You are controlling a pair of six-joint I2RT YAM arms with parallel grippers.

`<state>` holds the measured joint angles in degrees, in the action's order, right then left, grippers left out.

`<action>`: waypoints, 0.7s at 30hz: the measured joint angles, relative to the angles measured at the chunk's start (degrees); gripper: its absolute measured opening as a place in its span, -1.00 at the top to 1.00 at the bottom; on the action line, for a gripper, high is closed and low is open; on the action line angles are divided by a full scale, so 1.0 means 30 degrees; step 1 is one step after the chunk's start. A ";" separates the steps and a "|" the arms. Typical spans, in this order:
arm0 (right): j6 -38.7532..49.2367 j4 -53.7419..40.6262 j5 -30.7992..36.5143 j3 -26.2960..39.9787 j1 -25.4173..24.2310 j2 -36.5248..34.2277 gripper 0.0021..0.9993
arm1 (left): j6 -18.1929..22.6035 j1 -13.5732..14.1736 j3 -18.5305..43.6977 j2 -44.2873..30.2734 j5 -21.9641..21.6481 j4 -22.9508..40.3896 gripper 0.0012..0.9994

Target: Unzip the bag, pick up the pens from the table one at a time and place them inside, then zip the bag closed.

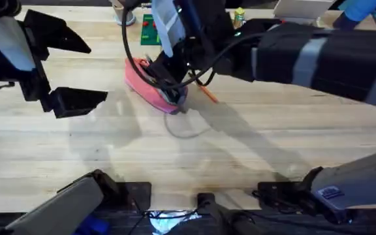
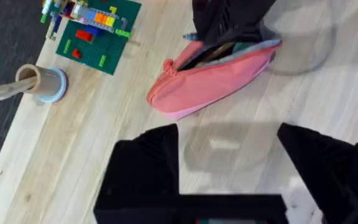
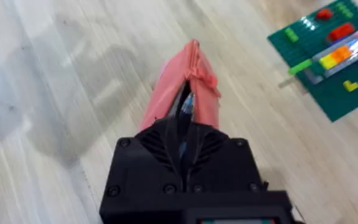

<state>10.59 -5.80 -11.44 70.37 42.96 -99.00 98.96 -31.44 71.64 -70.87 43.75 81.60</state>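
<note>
- Right gripper (image 3: 185,140) sits directly over the open mouth of the bag (image 2: 213,78), fingers nearly closed on a dark pen (image 3: 187,106) whose tip points into the opening
- Left gripper (image 2: 229,162) hangs wide apart and empty, the bag just ahead of it on the table (image 1: 240,143)
- Orange pen (image 1: 207,93) lies just beside the right gripper, not yet bagged
- Risk: nothing braces the bag; a release too high or tilted could catch the zipper edge and tip the pen out

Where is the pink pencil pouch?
In the overhead view the pink pencil pouch lies on the table's far middle, under the right end effector, near the green brick baseplate.
</note>
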 joint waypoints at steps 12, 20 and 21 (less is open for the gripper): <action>-0.0007 -0.0035 0.0007 0.0000 0.0015 -0.1316 0.94 | 0.0000 0.0000 0.0000 0.0000 0.0007 0.0000 -0.99; -0.0007 0.0369 -0.0007 0.0036 0.0022 -0.2244 0.94 | 0.0000 0.0000 0.0000 0.0000 0.0007 0.0000 -0.99; -0.0007 0.0469 -0.0022 0.0044 0.0036 -0.2401 0.94 | 0.0000 0.0000 0.0000 0.0000 0.0007 0.0000 -0.99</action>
<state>10.57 -4.40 -11.51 70.50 43.07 -106.21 98.96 -31.44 71.64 -70.87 43.77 81.60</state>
